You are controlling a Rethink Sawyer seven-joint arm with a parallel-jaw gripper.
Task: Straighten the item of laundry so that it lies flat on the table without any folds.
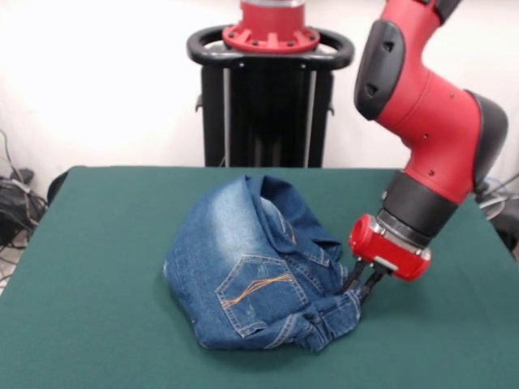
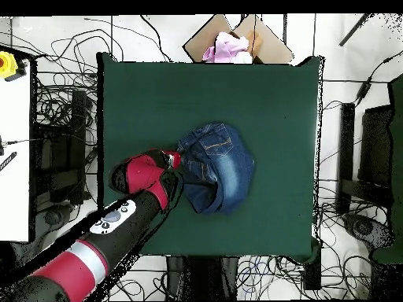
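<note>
The item of laundry (image 1: 243, 267), a small pair of blue denim jeans, lies bunched and folded over itself in the middle of the green table (image 1: 97, 243). An orange-stitched back pocket faces up at its near side. My gripper (image 1: 362, 290) is down at the jeans' right edge, its two black fingers close together and pinching a raised corner of denim. In the overhead view the jeans (image 2: 220, 165) form a rounded heap, and the gripper (image 2: 179, 163) sits at their left edge, mostly hidden under the red wrist.
A cardboard box (image 2: 260, 46) holding pink cloth (image 2: 228, 47) stands just off the table's far edge in the overhead view. Cables cover the floor all round the table (image 2: 275, 102). The red arm slants over the table's right side in the front view.
</note>
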